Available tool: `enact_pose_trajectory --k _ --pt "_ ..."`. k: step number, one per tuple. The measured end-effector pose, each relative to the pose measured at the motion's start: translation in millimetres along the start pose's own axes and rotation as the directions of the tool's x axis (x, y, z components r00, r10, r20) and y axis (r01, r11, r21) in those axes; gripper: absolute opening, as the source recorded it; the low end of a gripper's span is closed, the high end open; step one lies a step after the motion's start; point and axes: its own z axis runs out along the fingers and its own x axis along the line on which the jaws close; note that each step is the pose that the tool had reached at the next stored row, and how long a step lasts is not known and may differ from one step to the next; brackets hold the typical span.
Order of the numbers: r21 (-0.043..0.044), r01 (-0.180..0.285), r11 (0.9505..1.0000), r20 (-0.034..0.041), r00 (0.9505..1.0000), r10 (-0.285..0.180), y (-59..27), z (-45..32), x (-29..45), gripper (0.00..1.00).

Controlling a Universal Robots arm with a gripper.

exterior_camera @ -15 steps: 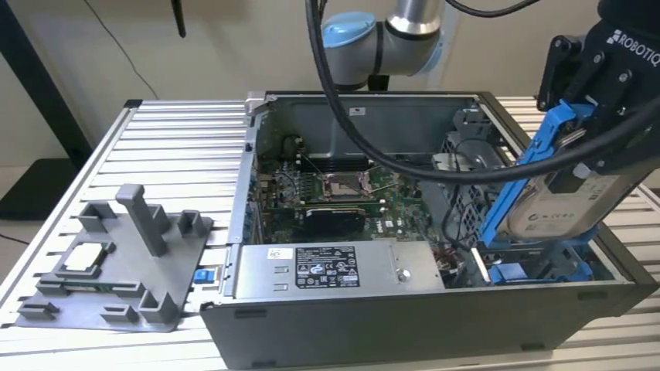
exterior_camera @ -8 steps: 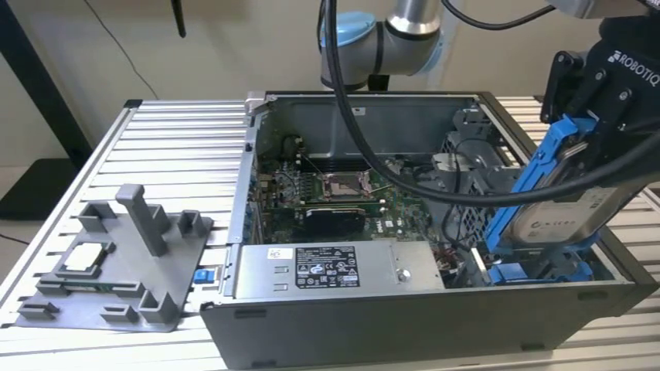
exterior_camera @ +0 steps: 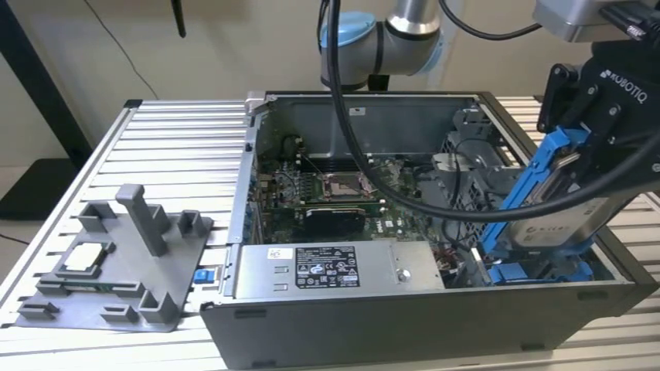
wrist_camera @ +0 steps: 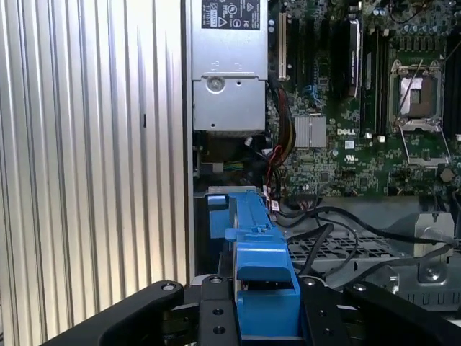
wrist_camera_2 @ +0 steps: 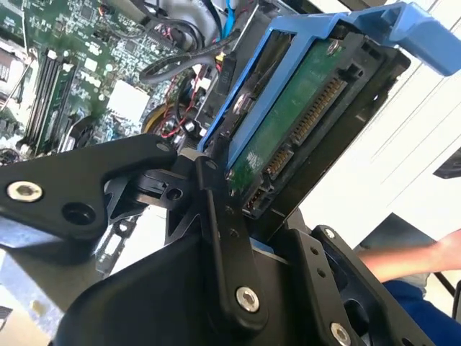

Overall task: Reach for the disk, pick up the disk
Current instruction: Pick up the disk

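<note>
The disk [exterior_camera: 554, 220] is a silver-grey drive with a white label and blue rails. It hangs tilted, almost on edge, above the drive bay at the exterior view's right end of the open computer case [exterior_camera: 413, 325]. My black gripper [exterior_camera: 590, 154] is shut on it from above. In the second wrist view the disk [wrist_camera_2: 292, 119] shows its green circuit board and connector between the black fingers [wrist_camera_2: 220, 216]. The first wrist view looks down one blue rail of the disk [wrist_camera: 256, 252], which the gripper [wrist_camera: 263, 317] clamps.
Inside the case lie the motherboard [exterior_camera: 330, 189], a grey power supply [exterior_camera: 330, 270], black cables [exterior_camera: 433, 205] and blue brackets [exterior_camera: 526, 270] in the bay. A grey fixture [exterior_camera: 119, 267] holding a small chip stands on the slatted table at the exterior view's left. A person's arm [wrist_camera_2: 410, 261] is nearby.
</note>
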Motion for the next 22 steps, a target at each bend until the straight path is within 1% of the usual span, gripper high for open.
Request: enact_pose_trajectory --k 2,3,4,6,8,11,14,16,20,22 --pt "0.0003 -0.007 1.0000 0.0031 1.0000 0.007 0.0 2.2 -0.5 0.00" --pt "0.0003 -0.008 1.0000 0.0044 1.0000 0.008 0.0 3.3 -1.9 0.00" --pt "0.0003 -0.008 1.0000 0.0049 1.0000 0.008 0.1 3.8 -4.2 0.00" --pt "0.0003 -0.008 1.0000 0.0050 1.0000 0.008 0.5 4.8 -11.6 0.00" --pt "0.0003 -0.008 1.0000 0.0052 1.0000 0.008 -0.2 5.4 -15.1 0.00" --pt "0.0003 -0.009 1.0000 0.0060 0.9999 0.009 -5.3 5.6 -15.7 0.00" --pt "0.0003 -0.009 1.0000 0.0074 0.9999 0.009 -14.3 5.7 -16.1 0.00" --pt "0.0000 -0.010 0.9999 0.0075 0.9999 0.010 -15.5 5.7 -15.1 0.00" --pt "-0.0004 -0.011 0.9999 0.0079 0.9999 0.011 -15.8 5.4 -9.9 0.00" --pt "-0.0004 -0.011 0.9999 0.0096 0.9999 0.011 -15.5 5.3 -9.8 0.00"
